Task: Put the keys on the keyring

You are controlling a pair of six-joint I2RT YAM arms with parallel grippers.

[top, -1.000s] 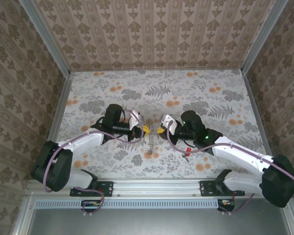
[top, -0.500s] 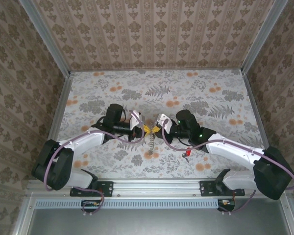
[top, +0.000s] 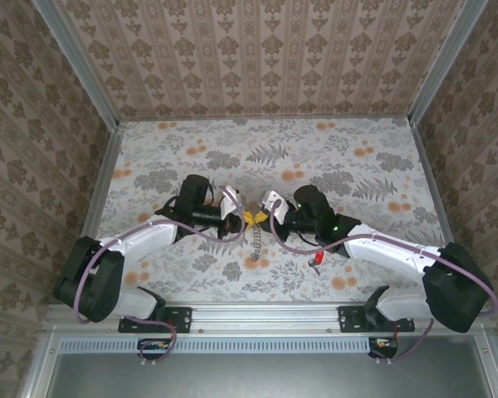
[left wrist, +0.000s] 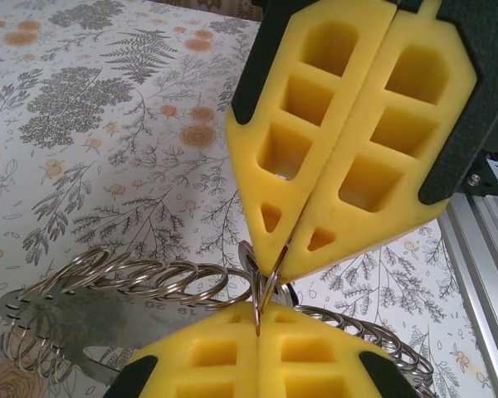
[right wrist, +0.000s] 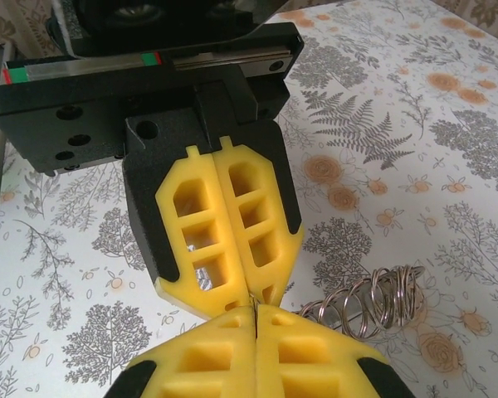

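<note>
At the centre of the floral table (top: 357, 166), pictured tip to tip: left gripper (top: 249, 218) reaching in from 9 o'clock, right gripper (top: 263, 219) from 3 o'clock. Pressed tight together on both sides, yellow fingers (left wrist: 207, 356) pinching one thin silvery loop of the keyring (top: 256, 242) where the two tips meet. Trailing from that pinch toward both 6 and 12 o'clock, the rest of its linked metal loops, a slack coil over the printed ferns. Lying well apart at 4 o'clock from the pinch, just beside the right forearm: red-headed key (top: 317, 259).
</note>
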